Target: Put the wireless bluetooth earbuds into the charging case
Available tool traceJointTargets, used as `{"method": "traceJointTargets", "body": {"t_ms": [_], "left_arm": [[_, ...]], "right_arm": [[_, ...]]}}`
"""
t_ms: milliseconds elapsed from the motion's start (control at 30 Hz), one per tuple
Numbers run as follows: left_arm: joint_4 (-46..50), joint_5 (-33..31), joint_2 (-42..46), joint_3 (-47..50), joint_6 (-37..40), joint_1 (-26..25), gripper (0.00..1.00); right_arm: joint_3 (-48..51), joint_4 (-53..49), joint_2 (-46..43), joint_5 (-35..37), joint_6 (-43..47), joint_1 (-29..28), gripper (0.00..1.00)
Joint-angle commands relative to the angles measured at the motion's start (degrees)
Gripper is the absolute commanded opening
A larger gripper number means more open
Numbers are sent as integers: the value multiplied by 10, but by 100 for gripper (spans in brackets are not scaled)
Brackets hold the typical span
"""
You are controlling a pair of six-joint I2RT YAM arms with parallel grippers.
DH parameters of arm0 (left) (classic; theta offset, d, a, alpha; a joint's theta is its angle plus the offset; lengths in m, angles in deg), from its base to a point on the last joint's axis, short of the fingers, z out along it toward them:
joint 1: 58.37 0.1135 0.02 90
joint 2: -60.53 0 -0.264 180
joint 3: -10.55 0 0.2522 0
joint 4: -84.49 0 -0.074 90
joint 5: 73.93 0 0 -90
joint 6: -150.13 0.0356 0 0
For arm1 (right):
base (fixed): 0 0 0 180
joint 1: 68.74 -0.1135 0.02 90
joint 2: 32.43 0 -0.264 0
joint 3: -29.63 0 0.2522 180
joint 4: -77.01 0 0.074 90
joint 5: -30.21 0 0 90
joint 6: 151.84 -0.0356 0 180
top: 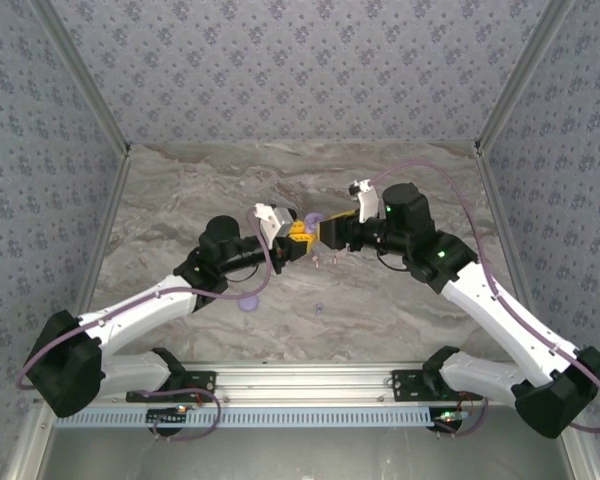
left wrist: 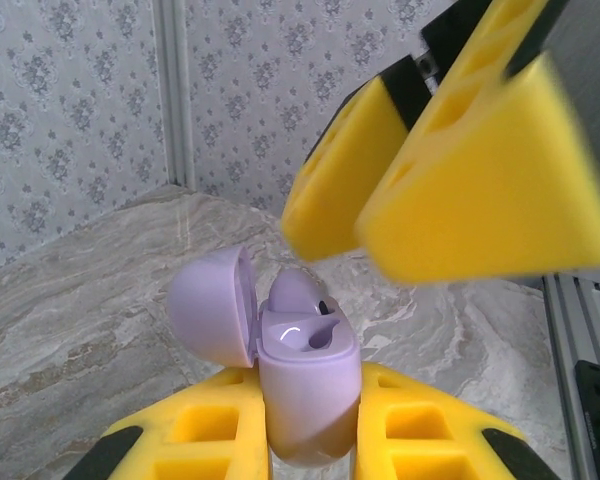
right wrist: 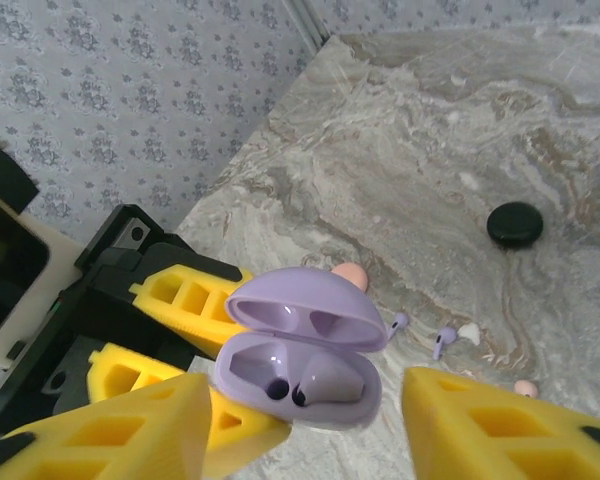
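A lilac charging case (left wrist: 305, 380) stands upright with my left gripper (left wrist: 310, 432) shut on its lower body. Its lid (left wrist: 210, 305) is swung open to the left. One lilac earbud (right wrist: 332, 380) sits in the right slot; the left slot (right wrist: 258, 360) is bare. My right gripper (right wrist: 305, 430) hovers open just over the case, one finger (right wrist: 120, 430) on each side, holding nothing. Two more lilac earbuds (right wrist: 398, 322) (right wrist: 443, 338) and a whitish one (right wrist: 469, 331) lie on the table below. In the top view both grippers (top: 298, 232) (top: 327, 232) meet mid-table.
A black round case (right wrist: 514, 224) lies farther out on the marble table (right wrist: 460, 120). A pink disc (right wrist: 350, 275) peeks from behind the lid. A lilac disc (top: 248, 301) rests near the left arm. Patterned walls enclose the table on three sides.
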Motion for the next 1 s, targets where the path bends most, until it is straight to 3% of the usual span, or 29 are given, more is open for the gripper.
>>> {"method": "traceJointTargets", "body": {"t_ms": [0, 267, 500, 667, 967], "left_arm": [[-20, -30, 16, -4, -1, -4, 0], [5, -162, 71, 28, 9, -4, 0], [48, -270, 137, 62, 23, -4, 0], [63, -297, 166, 81, 26, -4, 0], [74, -296, 178, 80, 28, -4, 0]], "right_arm": [[-10, -32, -33, 9, 14, 14, 59], [30, -120, -21, 78, -3, 23, 54], [96, -151, 49, 110, -80, -16, 52], [111, -146, 124, 100, -119, -55, 52], [70, -132, 251, 110, -105, -102, 49]]}}
